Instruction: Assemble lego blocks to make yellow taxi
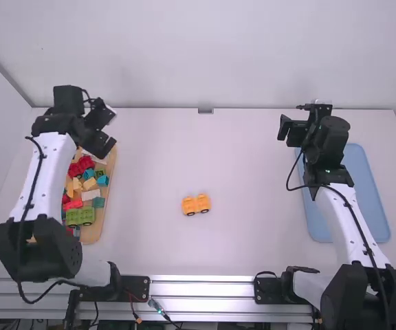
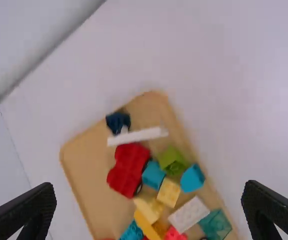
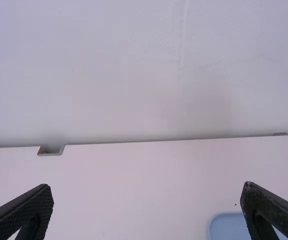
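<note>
In the high view we see the yellow wheeled block (image 1: 196,203) about in the middle of the worktop (image 1: 253,165), a little closer to its near edge; two dark wheels show on it, and both arms are apart from it. Along the left edge lies the wooden tray (image 1: 103,225), and in it we find many coloured blocks, among them a green wheeled block (image 1: 80,216) towards the near end. The left gripper (image 1: 108,129) is above the far end of this tray. Near the right edge lies the blue tray (image 1: 368,192), and the right gripper (image 1: 291,119) is raised by its far end.

In the left wrist view, the jaws of the left gripper (image 2: 149,202) stand wide, with nothing between them. Inside the wooden tray we see a white strip (image 2: 137,136), touching the red wheeled block (image 2: 129,170).

In the right wrist view, the jaws of the right gripper (image 3: 147,204) are also widely apart and empty. Beyond them we see the far edge of the worktop.
</note>
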Tool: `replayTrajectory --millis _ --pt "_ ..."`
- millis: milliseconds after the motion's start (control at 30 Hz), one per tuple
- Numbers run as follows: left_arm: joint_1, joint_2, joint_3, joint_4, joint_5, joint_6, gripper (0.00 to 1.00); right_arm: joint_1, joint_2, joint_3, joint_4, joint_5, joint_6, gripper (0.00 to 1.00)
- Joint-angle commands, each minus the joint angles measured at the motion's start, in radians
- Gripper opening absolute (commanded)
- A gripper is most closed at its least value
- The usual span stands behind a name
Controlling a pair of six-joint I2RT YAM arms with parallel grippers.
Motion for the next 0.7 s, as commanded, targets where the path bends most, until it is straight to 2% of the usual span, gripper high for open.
replayTrajectory --millis 0,200,333,400,533,667 --pt "0.087 0.084 0.034 -0.037 0.042 0.060 0.99 0.004 0.007 0.036 0.002 0.000 0.003 0.99" --pt "0.192 0.266 0.088 -0.093 0.037 0.182 1.00 0.005 0.007 0.036 -0.001 0.001 0.002 0.99" --pt "0.236 0.358 0.118 -0.134 0.032 0.256 0.81 0.005 0.007 0.036 -0.001 -0.003 0.003 0.99" --pt "0.242 0.390 0.123 -0.163 0.021 0.288 0.68 0.005 0.007 0.036 -0.001 -0.003 0.003 0.99" --pt "0.267 0.428 0.106 -0.160 0.012 0.291 0.64 0.007 0.007 0.036 -0.001 -0.003 0.003 0.99" --pt "0.280 0.436 0.064 -0.139 0.002 0.355 0.54 0.032 0.007 0.036 0.003 -0.003 0.003 0.99"
